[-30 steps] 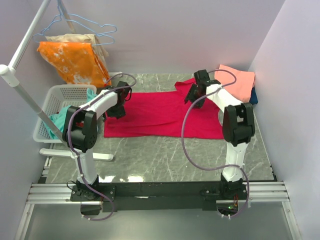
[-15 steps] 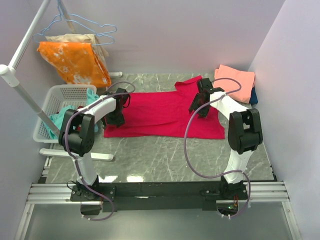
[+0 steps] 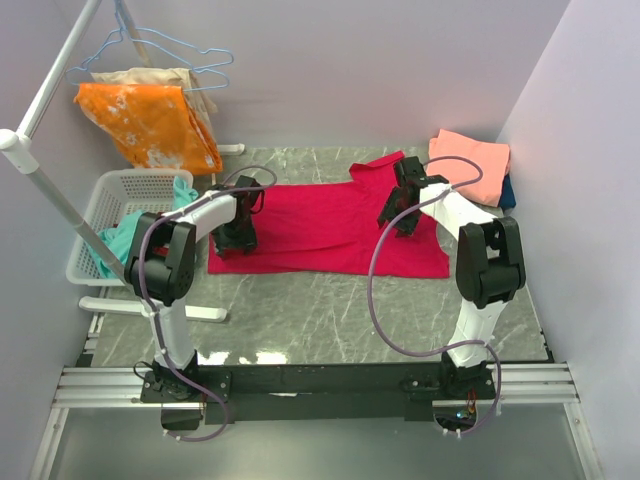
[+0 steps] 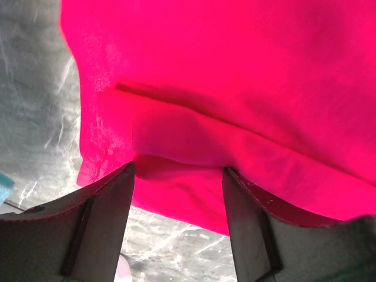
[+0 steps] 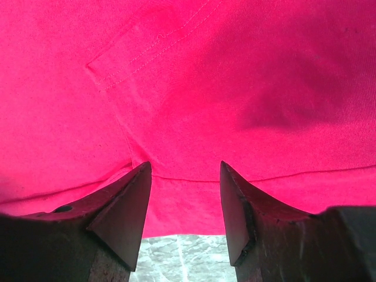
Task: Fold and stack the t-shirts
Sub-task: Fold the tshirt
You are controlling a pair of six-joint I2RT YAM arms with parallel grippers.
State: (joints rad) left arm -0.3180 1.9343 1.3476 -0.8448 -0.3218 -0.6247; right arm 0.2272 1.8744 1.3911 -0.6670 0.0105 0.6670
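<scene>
A crimson-red t-shirt (image 3: 320, 225) lies spread flat across the middle of the marble table. My left gripper (image 3: 239, 236) is low over its left edge. In the left wrist view the left gripper (image 4: 179, 167) is open, with a raised fold of the red t-shirt (image 4: 235, 76) between its fingers. My right gripper (image 3: 401, 214) hovers over the shirt's right part, below the far sleeve. In its wrist view the right gripper (image 5: 185, 167) is open, straddling the hem of the red t-shirt (image 5: 205, 76). A salmon-pink t-shirt (image 3: 470, 160) lies folded at the far right on a dark blue one (image 3: 509, 192).
An orange white-blotched cloth (image 3: 150, 122) hangs from a hanger on the rack at the far left. A white basket (image 3: 100, 200) holding teal cloth (image 3: 118, 240) stands left of the table. Bare marble (image 3: 330, 310) stretches between the shirt and the arm bases.
The right gripper came down from the far sleeve toward the shirt's body, then held still. The left gripper slid toward the shirt's near left edge, and its jaws narrowed a little.
</scene>
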